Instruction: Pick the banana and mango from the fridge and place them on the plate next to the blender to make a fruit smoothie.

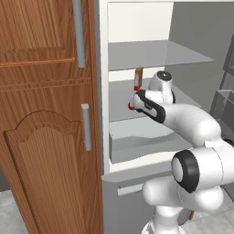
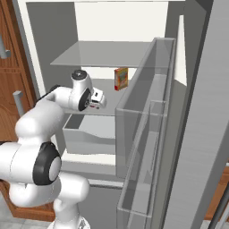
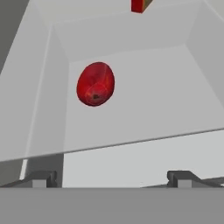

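Note:
The mango [image 3: 96, 83], glossy red and egg-shaped, lies on the glass shelf above the pale grey drawer [image 3: 48, 92] in the open fridge [image 1: 155, 55]. My gripper [image 3: 111, 178] hovers above the drawer's near edge, looking down at the mango from a short distance. It is open and holds nothing, and its two dark fingertips [image 3: 39, 178] stand wide apart. From the base, the gripper [image 1: 133, 103] [image 2: 97, 101] reaches into the fridge [image 2: 103, 53] just over the drawer [image 1: 137, 148] [image 2: 85, 141]. The banana, the plate and the blender are out of view.
An orange-red carton [image 1: 138, 78] [image 2: 120, 78] stands upright on the shelf behind the mango. The brown wooden cabinet [image 1: 45, 114] borders the fridge on the left. The open fridge door with see-through bins [image 2: 143, 134] stands close on the right.

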